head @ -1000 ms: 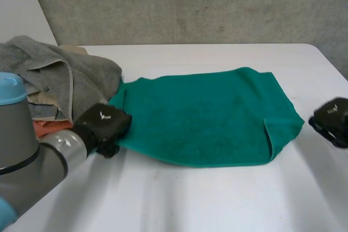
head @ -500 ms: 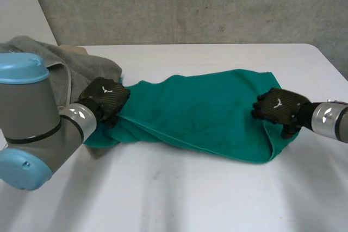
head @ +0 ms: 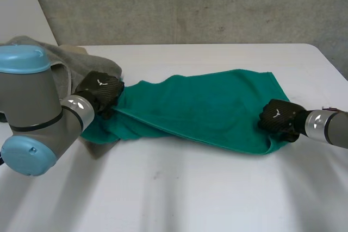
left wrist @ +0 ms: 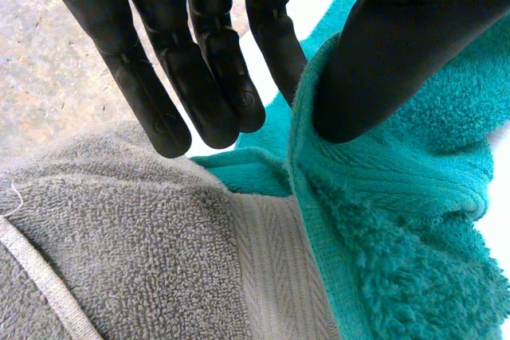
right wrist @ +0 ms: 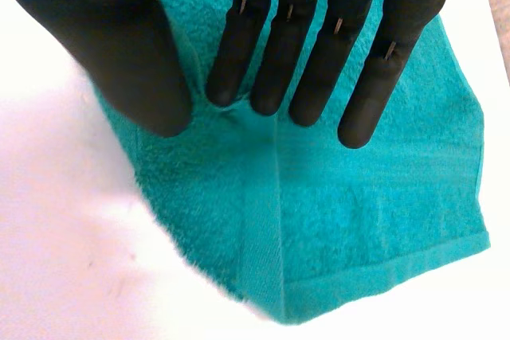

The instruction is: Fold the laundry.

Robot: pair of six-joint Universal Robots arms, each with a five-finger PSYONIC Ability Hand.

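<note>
R hand has come onto the green towel point(head: 206, 107) since a sec ago, & it's been tugged from a flat spread into a long slanted shape. It lies across the middle of the white table point(head: 190, 199). L hand point(head: 100, 91) is at the towel's left end, right by the grey towel point(left wrist: 119, 236) pile. Its thumb point(left wrist: 398, 37) pushes the green edge vs. the straight fingers point(left wrist: 199, 77), so it pinches the cloth. That end is lifted & crumpled, partly on top of the grey one. R hand point(head: 278, 117) is on the right end, near the front corner. Its fingers are straight too, w/ a small pucker of cloth betw. them & the thumb, so it's pinching as well. Past its fingertips the corner lies flat on the table.
</note>
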